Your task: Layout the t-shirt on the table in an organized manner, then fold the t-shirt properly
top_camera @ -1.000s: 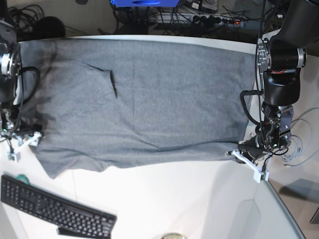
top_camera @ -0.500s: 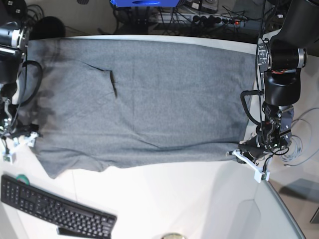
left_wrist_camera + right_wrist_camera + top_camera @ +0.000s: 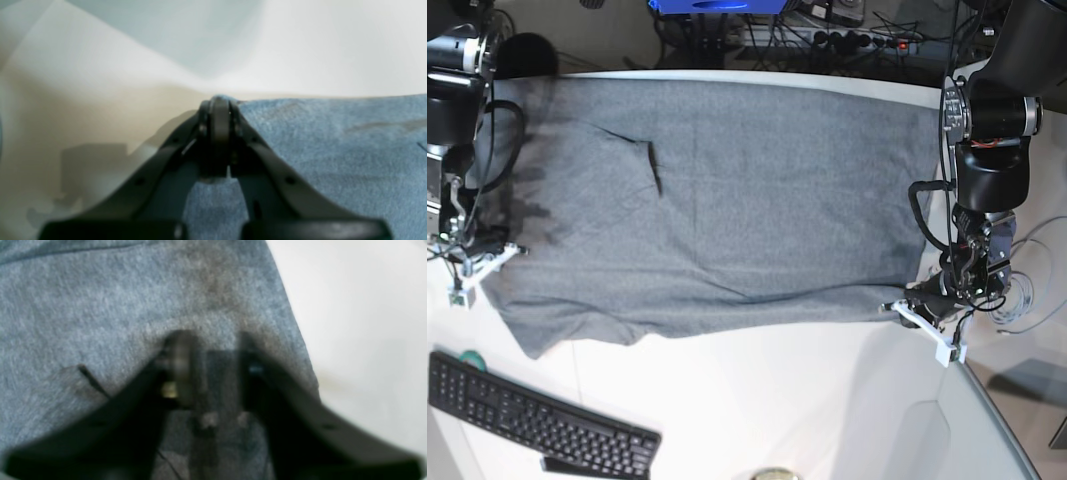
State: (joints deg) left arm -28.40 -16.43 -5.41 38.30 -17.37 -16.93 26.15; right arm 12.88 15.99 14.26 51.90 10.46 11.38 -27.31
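The heather-grey t-shirt (image 3: 747,190) lies spread flat across the white table (image 3: 777,400), with a small crease near its upper left. On the base view's right, my left gripper (image 3: 895,309) is shut on the shirt's lower right corner. The left wrist view shows its closed tips (image 3: 219,103) pinching the edge of the cloth (image 3: 333,150). On the base view's left, my right gripper (image 3: 512,254) sits on the shirt's left edge. In the blurred right wrist view, my right gripper (image 3: 213,343) presses on the fabric (image 3: 100,306) with its fingers a little apart. A grip is not discernible there.
A black keyboard (image 3: 537,420) lies at the front left, with a small green object (image 3: 469,357) beside it. A round object (image 3: 772,474) peeks in at the bottom edge. Cables and a power strip (image 3: 827,38) run behind the table. The table's curved edge (image 3: 987,400) is at the front right.
My right gripper has moved up and inward onto the shirt's left edge, and its fingers have drawn closer together. The left arm and its held corner have not moved.
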